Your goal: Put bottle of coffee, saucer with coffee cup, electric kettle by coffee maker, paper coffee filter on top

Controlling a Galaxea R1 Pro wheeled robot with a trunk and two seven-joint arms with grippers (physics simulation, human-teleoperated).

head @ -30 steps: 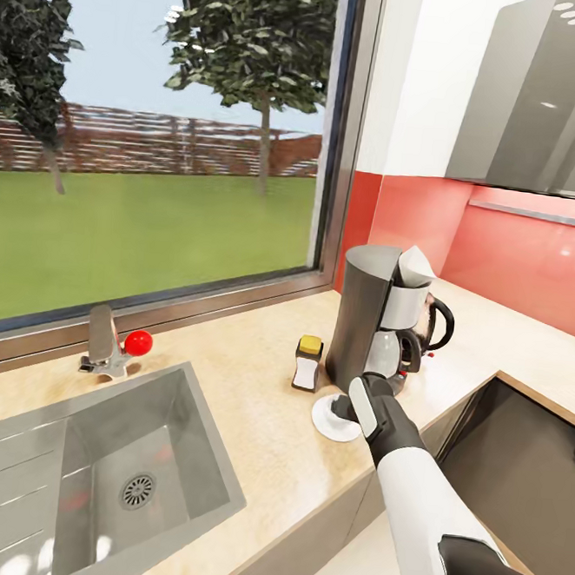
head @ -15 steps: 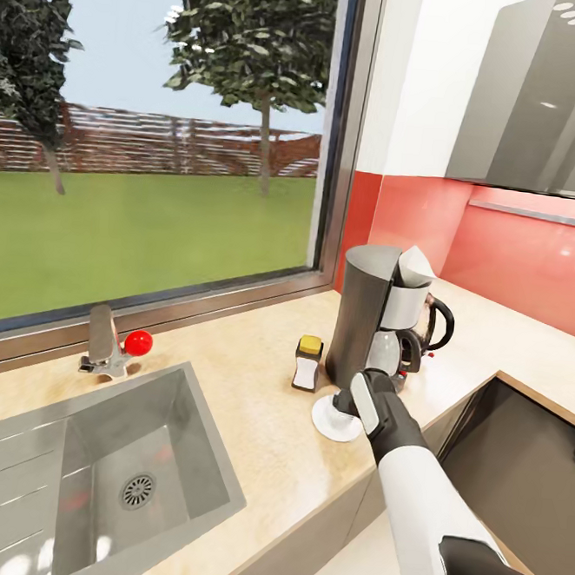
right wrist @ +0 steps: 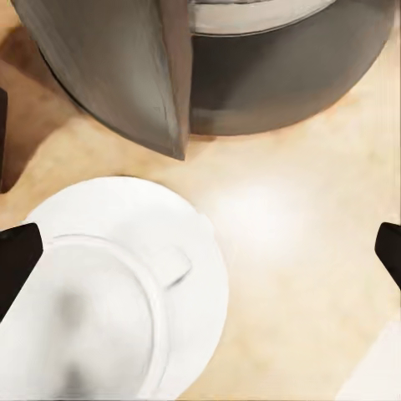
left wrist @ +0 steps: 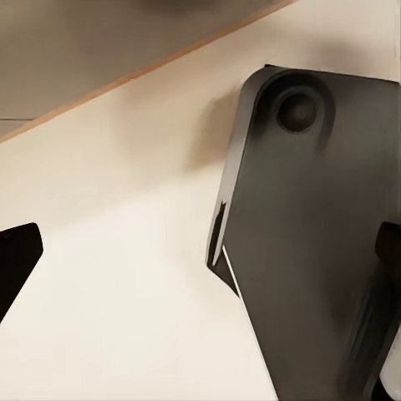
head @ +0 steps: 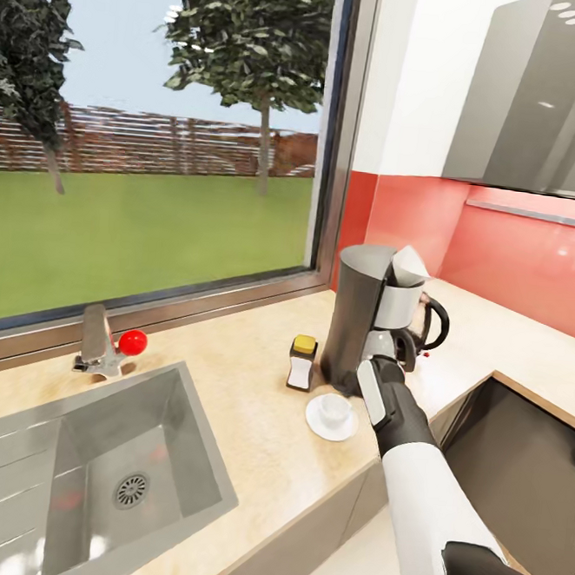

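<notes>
- The right hand (head: 374,391) hovers beside the small white coffee cup (head: 335,408), fingers spread wide and holding nothing; the right wrist view shows both dark fingertips (right wrist: 18,259) far apart with the cup between and below.
- The cup sits on the round white saucer (head: 315,421), at about six o'clock from the tall grey coffee maker (head: 359,316) on the beige counter (head: 249,424).
- This step looks finished; I judge the best move is lifting straight up, so the handle isn't nudged.
- A white paper filter (head: 409,266) tops the machine; the yellow-capped coffee bottle (head: 301,361) stands at its nine o'clock, the black electric kettle (head: 431,322) at three.
- The coffee maker crowds the hand closely.
- Left hand: open, holding nothing.
</notes>
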